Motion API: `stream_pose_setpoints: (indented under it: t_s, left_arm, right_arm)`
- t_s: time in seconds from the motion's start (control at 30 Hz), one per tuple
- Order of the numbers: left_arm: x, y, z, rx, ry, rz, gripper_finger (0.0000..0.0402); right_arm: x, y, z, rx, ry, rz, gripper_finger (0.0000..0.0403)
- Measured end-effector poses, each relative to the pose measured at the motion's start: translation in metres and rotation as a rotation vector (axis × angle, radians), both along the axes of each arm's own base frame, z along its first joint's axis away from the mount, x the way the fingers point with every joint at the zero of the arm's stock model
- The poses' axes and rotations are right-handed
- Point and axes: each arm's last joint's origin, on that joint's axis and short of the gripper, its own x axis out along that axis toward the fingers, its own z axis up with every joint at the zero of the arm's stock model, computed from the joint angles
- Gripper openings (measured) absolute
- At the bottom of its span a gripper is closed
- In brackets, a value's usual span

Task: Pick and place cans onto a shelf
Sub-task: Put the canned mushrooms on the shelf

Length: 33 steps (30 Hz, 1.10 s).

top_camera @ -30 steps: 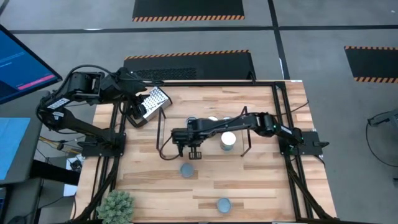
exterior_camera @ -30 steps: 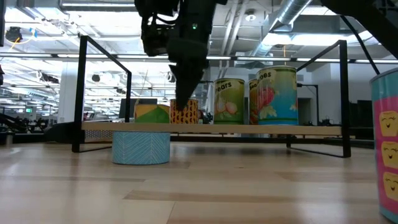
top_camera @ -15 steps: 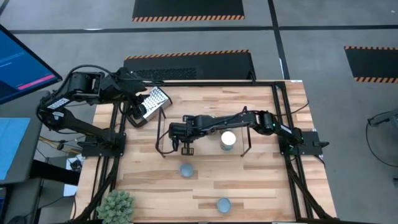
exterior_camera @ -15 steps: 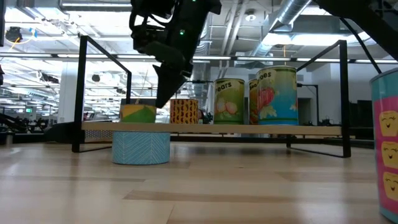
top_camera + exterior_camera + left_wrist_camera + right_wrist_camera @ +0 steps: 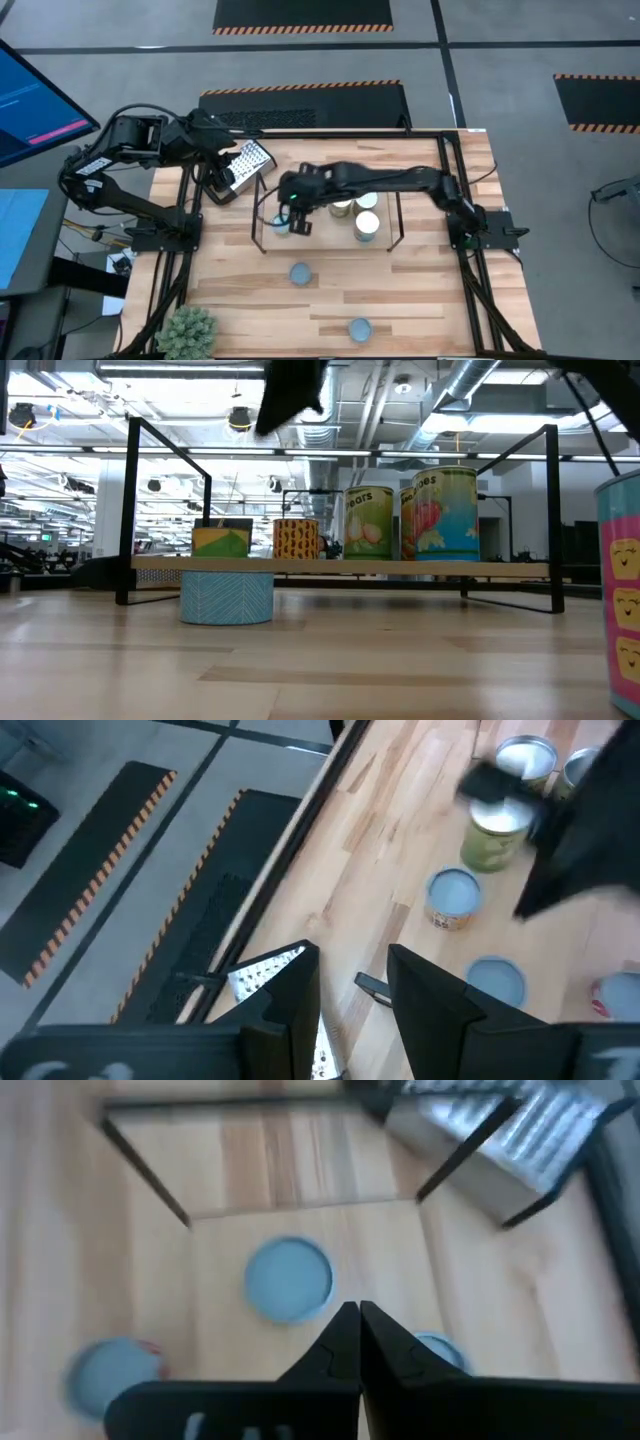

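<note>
High view — right claw [image 5: 297, 224] above shelved cans [image 5: 352, 205], empty.

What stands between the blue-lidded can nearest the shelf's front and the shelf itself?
Nothing visible: bare wood separates the blue-lidded can from the shelf. The right end effector, shut and empty, hangs above the shelf's left end.

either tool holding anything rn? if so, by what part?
Nothing held. Right tool is shut and empty above the shelf. Left tool sits open by the grater, gripping nothing.
</note>
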Motion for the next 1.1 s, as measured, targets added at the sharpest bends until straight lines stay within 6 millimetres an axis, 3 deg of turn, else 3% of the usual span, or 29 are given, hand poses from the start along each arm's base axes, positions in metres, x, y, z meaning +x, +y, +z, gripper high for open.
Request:
stream_pose_setpoints:
  t_s: [0.2, 0.4, 0.63, 0.9, 1.1]
  left_arm:
    - [0.010, -0.005, -0.005, -0.207, -0.015, -0.093, 0.0107]
    - [0.032, -0.012, -0.015, -0.267, 0.047, -0.175, 0.0107]
    - [0.081, -0.020, -0.045, -0.281, 0.201, -0.209, 0.0107]
    - [0.140, -0.032, -0.098, -0.271, 0.443, -0.262, 0.0107]
    - [0.169, -0.044, -0.140, -0.338, 0.619, -0.251, 0.0107]
  right_arm:
    - [-0.060, 0.004, 0.075, 0.085, -0.076, -0.106, 0.0024]
    - [-0.121, 0.002, 0.122, 0.088, -0.123, -0.277, 0.0023]
    - [-0.181, 0.005, 0.148, -0.059, -0.112, -0.455, 0.0019]
    - [-0.206, 0.011, 0.157, -0.105, -0.127, -0.411, 0.0030]
    - [-0.215, 0.013, 0.163, -0.113, -0.145, -0.383, 0.0027]
